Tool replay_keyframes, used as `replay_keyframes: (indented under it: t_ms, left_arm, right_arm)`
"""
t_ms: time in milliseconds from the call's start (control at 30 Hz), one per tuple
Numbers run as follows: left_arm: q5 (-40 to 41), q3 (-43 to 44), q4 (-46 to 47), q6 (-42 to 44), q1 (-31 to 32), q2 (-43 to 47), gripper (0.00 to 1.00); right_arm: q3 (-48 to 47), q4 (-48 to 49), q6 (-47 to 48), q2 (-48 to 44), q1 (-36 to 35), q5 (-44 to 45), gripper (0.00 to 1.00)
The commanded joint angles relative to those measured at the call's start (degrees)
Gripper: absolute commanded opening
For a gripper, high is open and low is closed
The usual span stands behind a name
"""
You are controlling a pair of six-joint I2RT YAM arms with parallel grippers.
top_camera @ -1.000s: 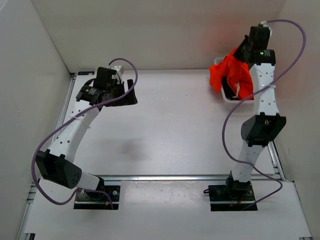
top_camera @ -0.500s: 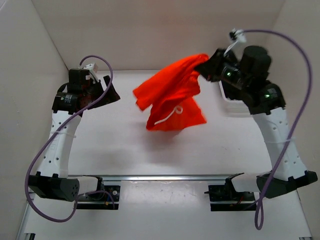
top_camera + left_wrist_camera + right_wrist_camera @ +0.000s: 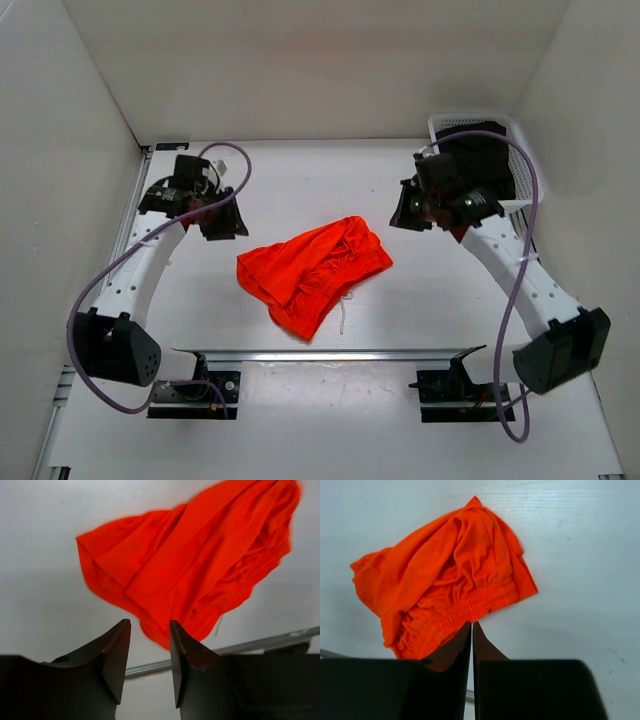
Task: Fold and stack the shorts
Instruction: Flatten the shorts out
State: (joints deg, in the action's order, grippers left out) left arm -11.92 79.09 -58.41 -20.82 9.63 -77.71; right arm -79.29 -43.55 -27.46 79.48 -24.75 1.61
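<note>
The neon-orange shorts (image 3: 313,272) lie crumpled in a heap at the middle of the table, with a white drawstring (image 3: 343,315) trailing off their near edge. My left gripper (image 3: 228,220) hovers just left of the heap. In the left wrist view its jaws (image 3: 150,625) stand partly apart with nothing between them, and the shorts (image 3: 190,565) lie beyond the fingertips. My right gripper (image 3: 404,212) hangs to the right of the heap. In the right wrist view it (image 3: 471,624) is shut and empty above the gathered waistband of the shorts (image 3: 445,585).
A white basket (image 3: 517,128) with dark clothes (image 3: 480,165) in it stands at the back right corner. A metal rail (image 3: 320,353) runs along the table's near edge. White walls close in the left, back and right sides.
My right arm swung the shorts out of the basket, carried them left and let them go; they now lie on the table. The left jaws have narrowed and the left arm shifted toward the heap.
</note>
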Motion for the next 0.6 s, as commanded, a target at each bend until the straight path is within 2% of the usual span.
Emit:
replay_keyframes:
  t_ms: [0,33,67,100,133,167,200,233,267,300,467,567]
  left_arm:
    - [-2.75,-9.08,0.91,-1.57,2.92,1.15,0.45]
    - [-3.8,-11.65,2.41,-2.72,3.9,1.16,0.45]
    - [-5.72,-13.85,3.91,-4.22,5.13,1.68,0.49]
    - [-6.44,-16.83,5.31,-7.36,8.1,1.69,0.58]
    - [-7.14,-17.73,6.72,-8.61,9.95,0.73,0.65]
    - [-7.15,-17.74,8.47,-9.32,11.89,-1.28,0.75]
    - [-5.58,-17.74,8.49,-9.33,15.91,-2.69,0.79]
    - [-3.91,-16.52,8.49,-9.33,17.69,-4.19,0.79]
    - [-3.38,-16.51,8.49,-8.46,19.01,-7.07,0.84]
    - [-3.37,-15.64,8.49,-6.97,21.2,-8.67,0.86]
    - [2.07,-15.63,7.79,-6.16,21.92,-14.92,0.83]
    - [3.57,-15.02,7.79,-6.69,21.92,-17.73,0.69]
  right_arm:
    - [9.62,1.52,-4.78,-6.52,-3.27,-0.36,0.07]
    - [12.29,1.54,-6.1,-7.23,-3.98,-0.38,0.13]
    - [15.01,2.76,-7.5,-7.93,-4.77,-0.38,0.22]
    - [17.74,5.2,-8.82,-8.55,-5.3,-1.42,0.38]
    - [20.02,6.53,-10.14,-9.16,-5.31,-2.21,0.45]
    - [23.79,8.03,-12.42,-9.17,-5.83,-4.31,0.5]
    - [25.04,9.43,-13.05,-9.17,-5.83,-4.94,0.57]
    - [25.93,11.36,-13.58,-8.47,-5.83,-4.95,0.59]
    - [25.94,11.38,-12.36,-6.73,-5.83,-4.42,0.63]
    - [25.15,11.38,-11.31,-5.49,-5.05,-3.29,0.71]
    - [19.71,10.77,-4.45,4.52,-2.05,-2.3,0.71]
    - [14.45,11.29,-2.17,13.91,-2.05,-2.31,0.71]
